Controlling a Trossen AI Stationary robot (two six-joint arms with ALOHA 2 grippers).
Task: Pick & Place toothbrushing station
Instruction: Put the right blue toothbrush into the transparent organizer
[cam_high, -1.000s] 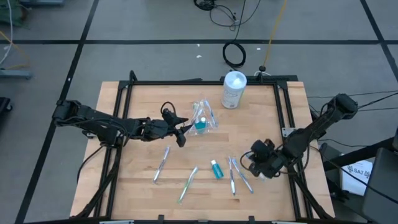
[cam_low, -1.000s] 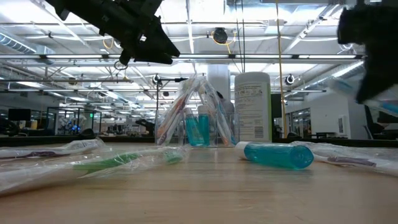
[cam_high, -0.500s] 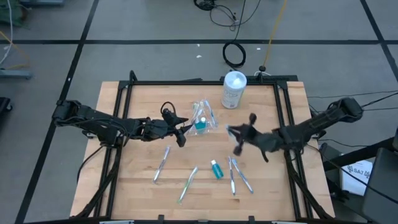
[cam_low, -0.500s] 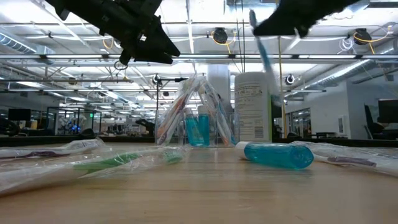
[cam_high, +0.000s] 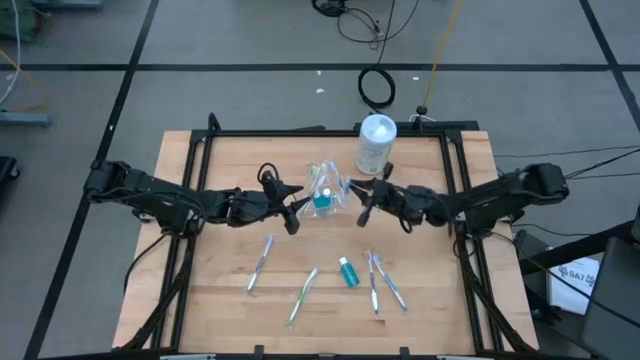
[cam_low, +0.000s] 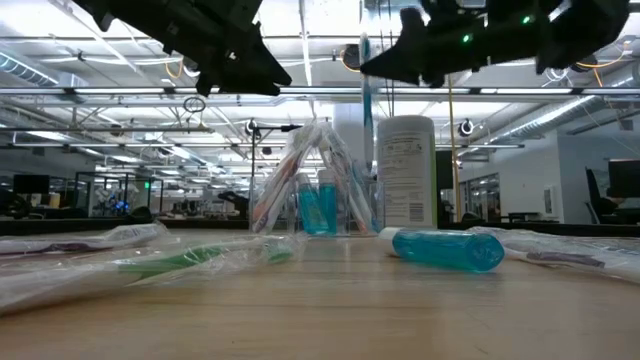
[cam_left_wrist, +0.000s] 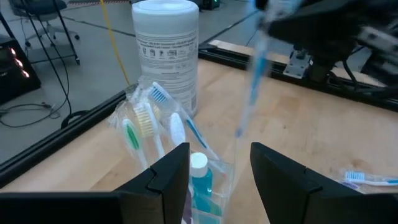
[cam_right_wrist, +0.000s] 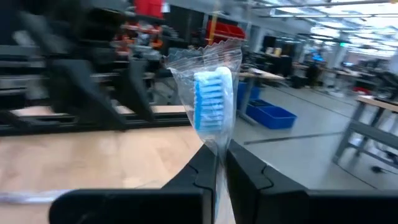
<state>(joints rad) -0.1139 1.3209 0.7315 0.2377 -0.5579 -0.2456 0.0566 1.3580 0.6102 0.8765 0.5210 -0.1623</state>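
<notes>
Wrapped blue toothbrush carried toward the holder

Near the front lie a teal tube (cam_high: 347, 272) and spare brushes. Farther back, the right gripper (cam_high: 365, 205) pinches a wrapped blue toothbrush (cam_right_wrist: 213, 107) beside the clear holder (cam_high: 326, 192); the left gripper (cam_left_wrist: 219, 163), fingers spread, hovers above and left of the holder. A swinging handle could topple the holder.
</notes>
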